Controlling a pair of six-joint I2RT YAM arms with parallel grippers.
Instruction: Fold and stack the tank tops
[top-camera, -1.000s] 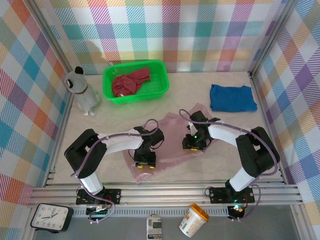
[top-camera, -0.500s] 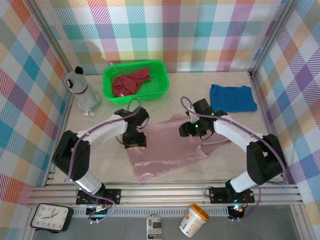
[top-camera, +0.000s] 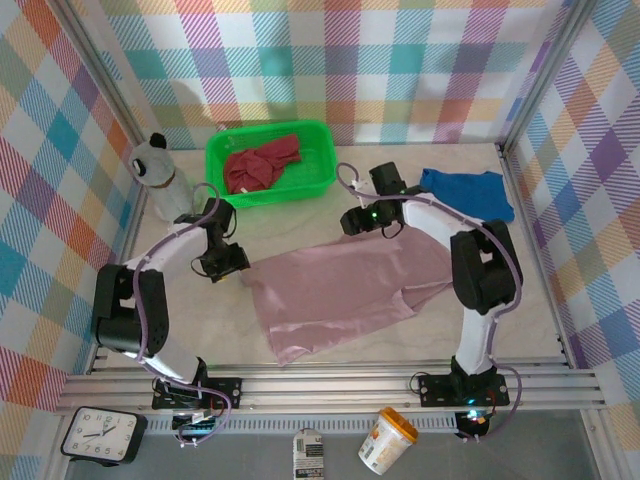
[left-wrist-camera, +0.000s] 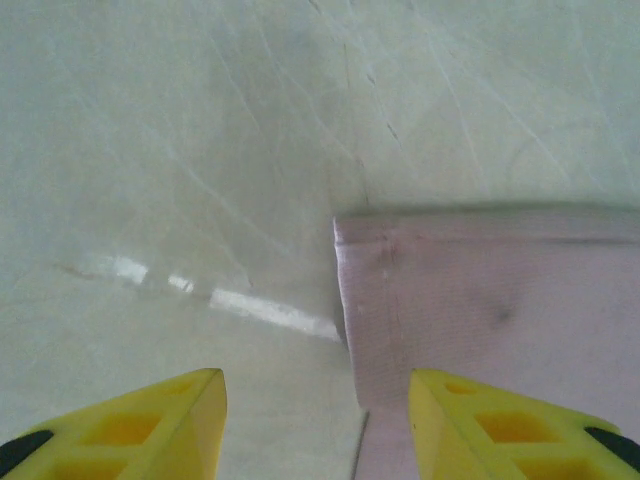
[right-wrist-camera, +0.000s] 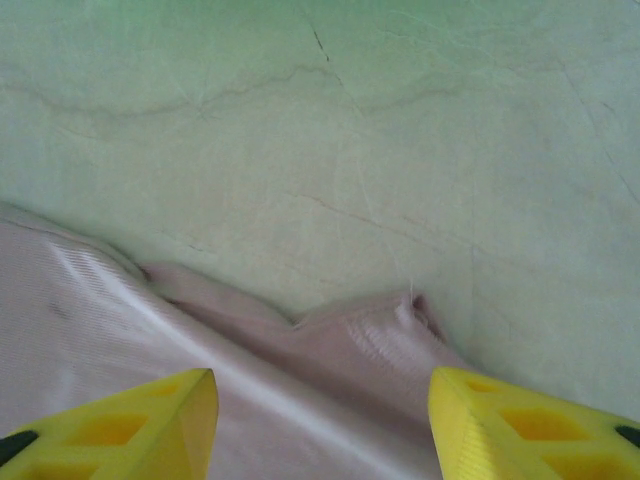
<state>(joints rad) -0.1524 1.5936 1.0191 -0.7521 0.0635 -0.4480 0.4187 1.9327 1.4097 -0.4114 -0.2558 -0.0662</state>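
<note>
The dusty pink tank top (top-camera: 340, 290) is lying spread out in the middle of the bench (top-camera: 220, 325), with a claw at each of its far corners. The left claw (top-camera: 224, 263) is sitting just off the top's far left corner. In the left wrist view its yellow fingers (left-wrist-camera: 150, 425) are standing well apart and gripping nothing. The hemmed corner of the pink cloth is lying ahead of one finger, with bare bench ahead of the other.

The right claw (top-camera: 357, 222) is sitting at the top's far edge, equally wide open and holding nothing. In the right wrist view a strap end of the cloth is lying on the bench ahead of it.

The left arm is reaching forward and bending inward at the wrist. The right arm is stretching far out and angling left.

The blue tank top (top-camera: 465, 195) is lying folded at the far right, just beside the right arm. The dark red tank top (top-camera: 262, 163) is lying bunched in the green basket (top-camera: 270, 135) at the back.
</note>
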